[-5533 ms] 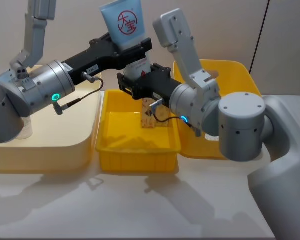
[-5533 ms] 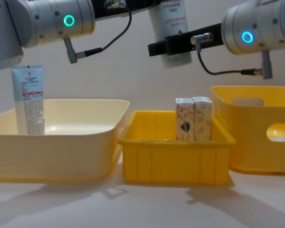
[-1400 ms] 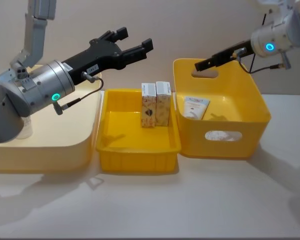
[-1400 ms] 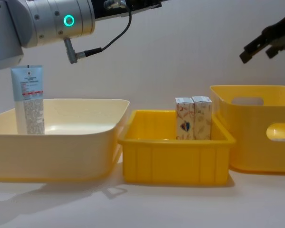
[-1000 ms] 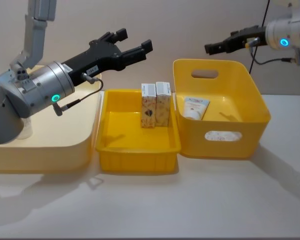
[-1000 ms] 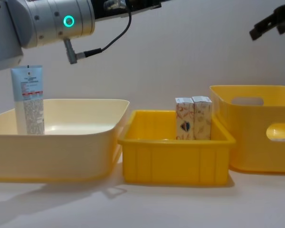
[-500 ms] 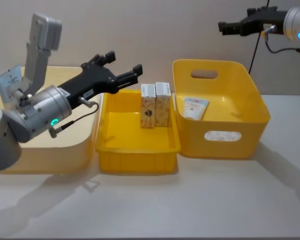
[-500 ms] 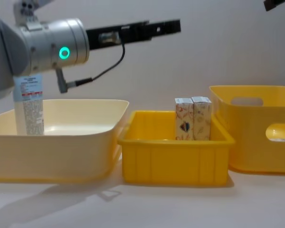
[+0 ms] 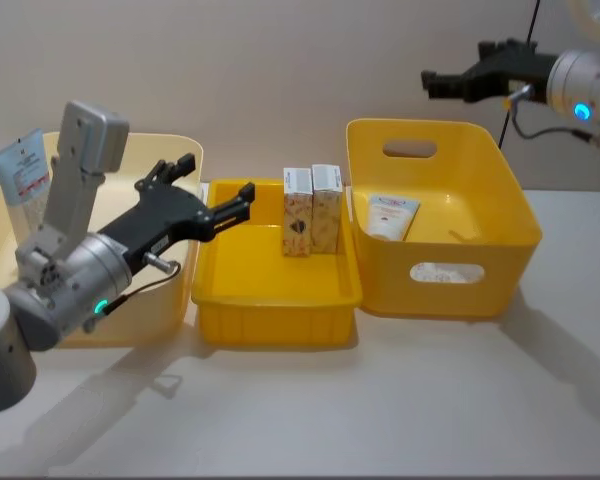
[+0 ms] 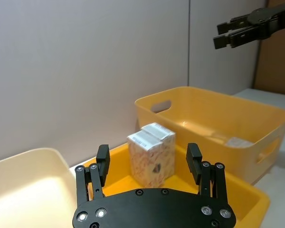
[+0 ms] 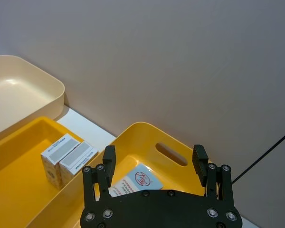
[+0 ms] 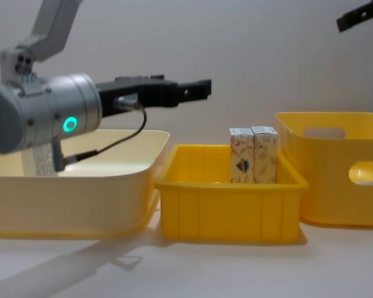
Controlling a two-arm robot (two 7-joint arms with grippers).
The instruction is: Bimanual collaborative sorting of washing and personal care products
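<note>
Two white-beige cartons with orange pattern (image 9: 312, 209) (image 12: 253, 155) (image 10: 151, 152) (image 11: 67, 156) stand upright side by side at the back of the small yellow bin (image 9: 275, 301). One light-blue and white tube (image 9: 388, 214) (image 11: 138, 181) lies inside the tall yellow bin (image 9: 463, 272). Another tube (image 9: 21, 168) stands in the cream bin (image 9: 177, 150). My left gripper (image 9: 217, 180) (image 12: 198, 87) (image 10: 148, 159) hovers open and empty over the small bin's left rim, its fingertips toward the cartons. My right gripper (image 9: 433, 83) (image 11: 154, 159) hangs open and empty, high above the tall bin's back edge.
The three bins stand in a row on the white table (image 9: 410, 400), cream at the left, tall yellow at the right. A plain wall closes the back. A dark seam in the wall runs down behind the right arm.
My left arm has dropped and drawn back toward me, its open gripper now above the small bin's left rim. The right gripper has shifted right and slightly up. Both stay open.
</note>
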